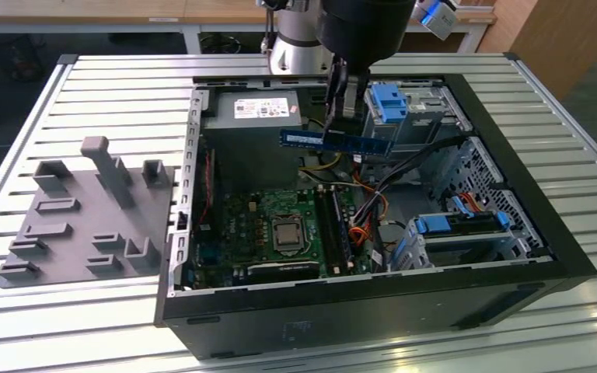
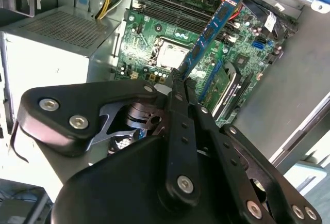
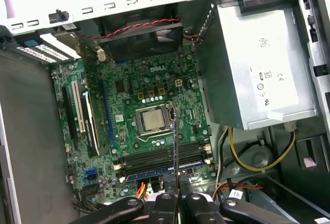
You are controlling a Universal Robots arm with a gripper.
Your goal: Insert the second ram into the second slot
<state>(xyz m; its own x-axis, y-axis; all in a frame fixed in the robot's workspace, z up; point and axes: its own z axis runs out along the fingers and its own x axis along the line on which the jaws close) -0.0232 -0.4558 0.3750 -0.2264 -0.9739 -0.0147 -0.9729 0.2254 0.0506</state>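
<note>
One dark robot arm (image 1: 356, 27) reaches straight down into the single black tower computer case (image 1: 547, 256), which lies open on its side. Over its green motherboard (image 1: 242, 225), the gripper (image 1: 342, 124) pinches one long blue ram stick (image 1: 337, 141), held level and well above the memory slots (image 3: 165, 159).

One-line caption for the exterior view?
The gripper holds the second ram above the motherboard in the open computer case.

The long flat blue circuit-board stick (image 1: 337, 141) bears a white label. Green motherboard (image 1: 257, 221), black metal case (image 1: 382, 311), silver ribbed counter (image 1: 122, 93), black claw (image 2: 179, 78).
</note>
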